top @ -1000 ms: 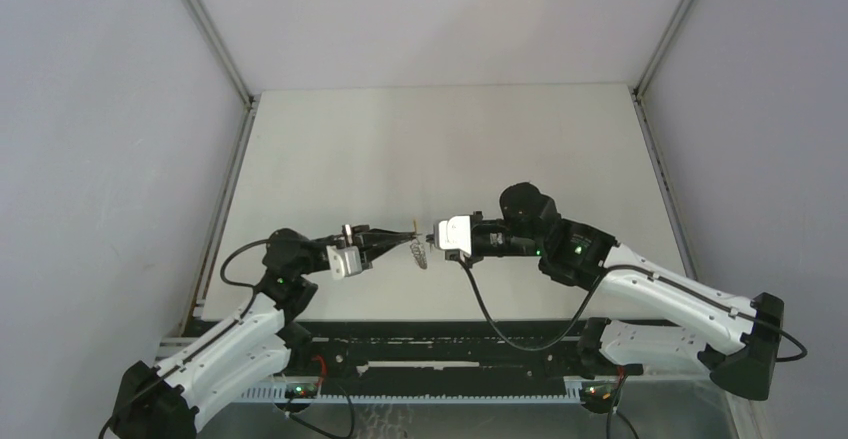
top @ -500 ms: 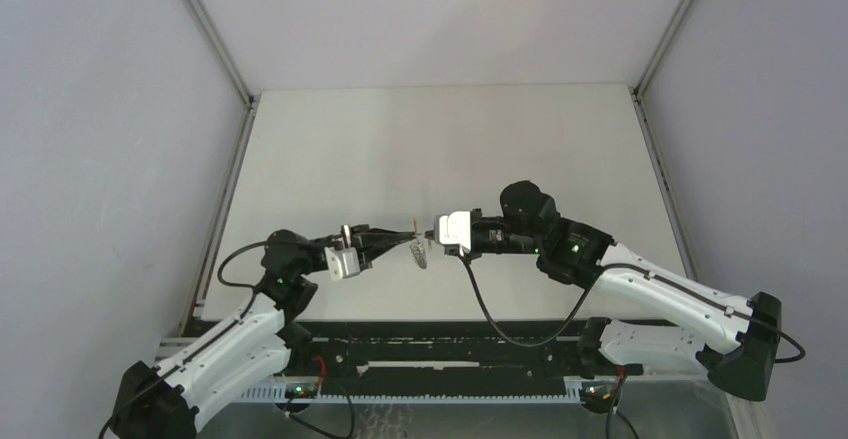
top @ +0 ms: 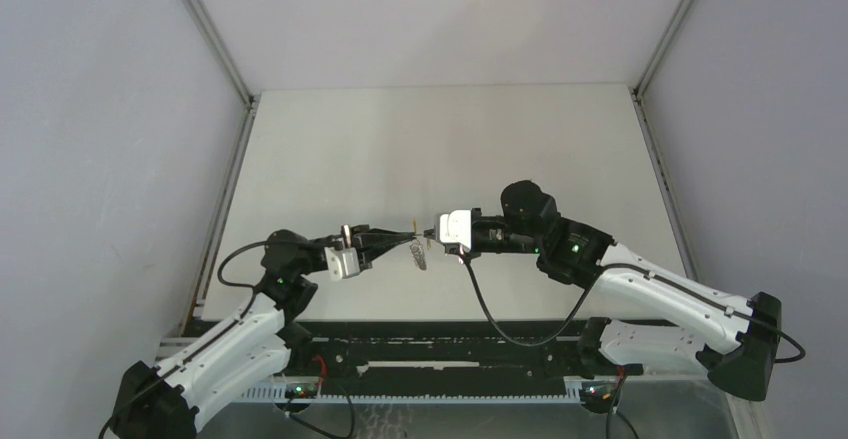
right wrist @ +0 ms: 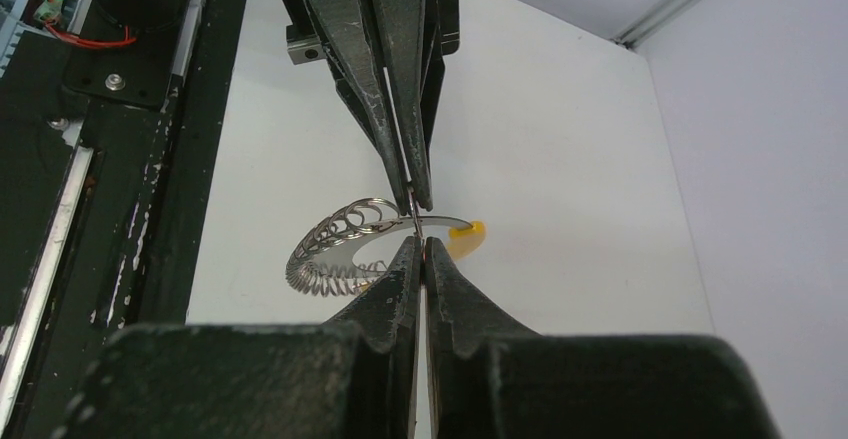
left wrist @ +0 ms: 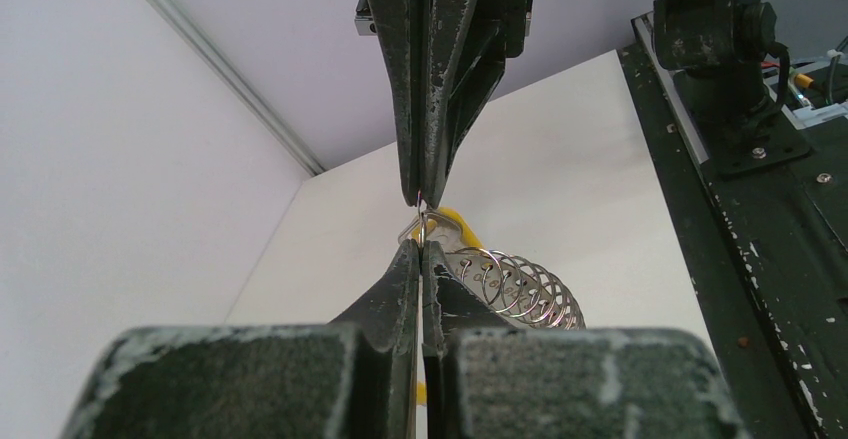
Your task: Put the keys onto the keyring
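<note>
Two pairs of slim black fingers meet tip to tip above the pale, matte bench (top: 330, 149), near its front edge. The left fingers (top: 408, 243) reach in from the left and the right fingers (top: 433, 235) from the right, with the keyring (top: 421, 253) hanging between them.

From the left wrist, the left fingers (left wrist: 420, 251) are pressed together with only a hairline gap, nipping a thin bright wire of the keyring (left wrist: 515, 284). The right fingers (left wrist: 421, 195) come down from above, likewise closed on that wire. Both pairs taper to narrow points, their black faces scuffed and flecked with white.

From the right wrist, the keyring (right wrist: 335, 244) shows as shiny silver wire wound into many overlapping loops, fanned out like a stretched spring, with a flat curved band running to a small yellow-orange piece (right wrist: 466, 239) at its end. The right fingers (right wrist: 421, 246) and left fingers (right wrist: 414, 199) pinch a short thin wire in front of that band at nearly the same spot, almost touching each other.
</note>
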